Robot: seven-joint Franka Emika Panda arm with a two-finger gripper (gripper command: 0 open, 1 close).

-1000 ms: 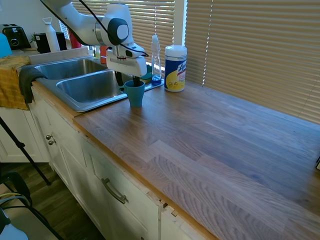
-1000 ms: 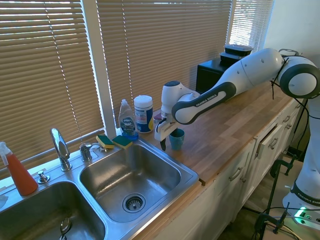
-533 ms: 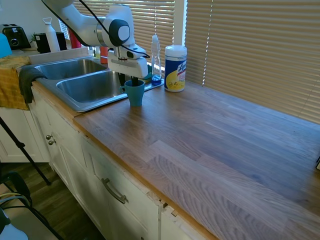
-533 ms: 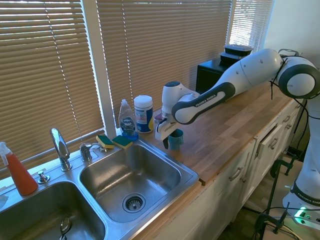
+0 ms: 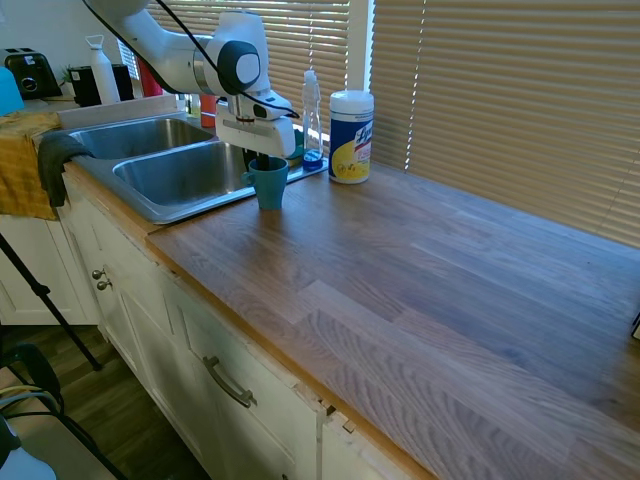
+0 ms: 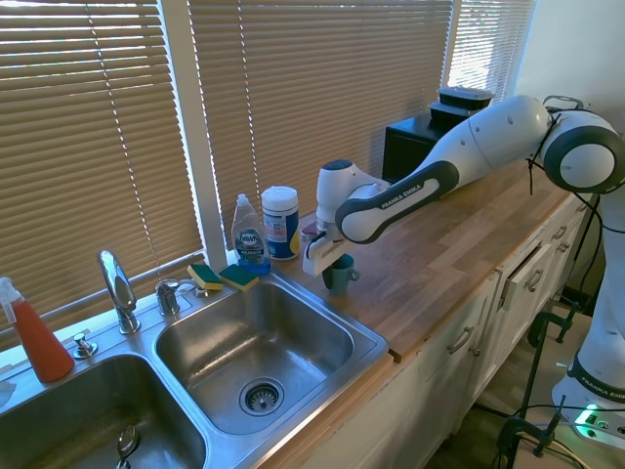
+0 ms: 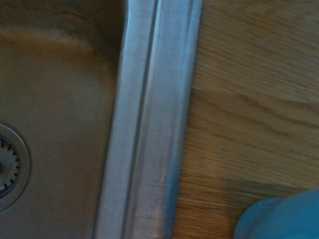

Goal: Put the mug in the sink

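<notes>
Small teal mug [image 5: 269,184], slightly tapered, raised just off the wooden plank counter [image 5: 430,290] beside the steel rim of the sink [image 6: 322,386]; fingers [image 6: 324,276] closed on mug wall, one inside, one outside; rectangular brushed basins holding only round drain strainers; white wipes canister [image 5: 351,137] near.

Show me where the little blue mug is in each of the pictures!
First exterior view: the mug is left of the middle, just under the gripper, beside the sink.
Second exterior view: the mug is near the middle, on the wood by the sink's corner.
Wrist view: only a blue bit of the mug shows in the corner.
Shared landmark: the sink's steel rim.
</notes>
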